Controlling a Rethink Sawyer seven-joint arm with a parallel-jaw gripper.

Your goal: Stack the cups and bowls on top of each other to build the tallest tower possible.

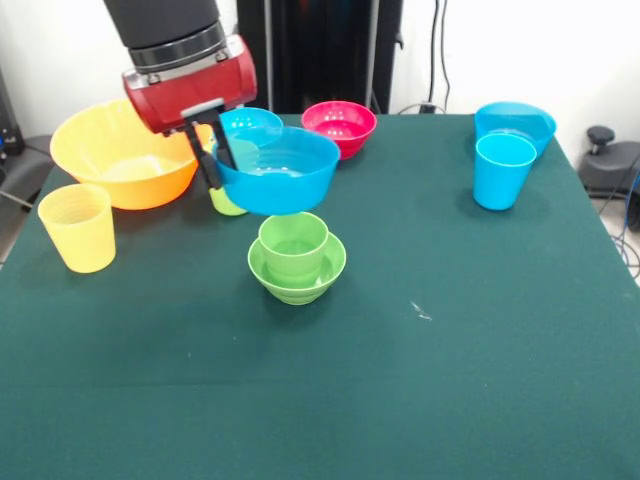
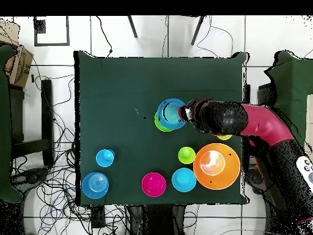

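pale yellow cup (image 1: 78, 227) far left, spare | gripper (image 1: 213, 160) upper left pinches wide blue bowl (image 1: 277, 170) by its rim, held just above tower (image 1: 296, 258) at centre | risk: one-sided hold tilts bowl, so it may slide off the green cup.

Green table (image 1: 480, 340) carries bowls (image 1: 340, 125), cups (image 1: 503, 170), green tower (image 1: 296, 262).

Green cloth (image 1: 480, 380) lies below fingers (image 1: 205, 160). White speck (image 1: 420, 312) on cloth, front view: right of fingers, nearer camera. Overhead: cables (image 2: 55, 193) and cardboard box (image 2: 21, 61) far left of fingers.
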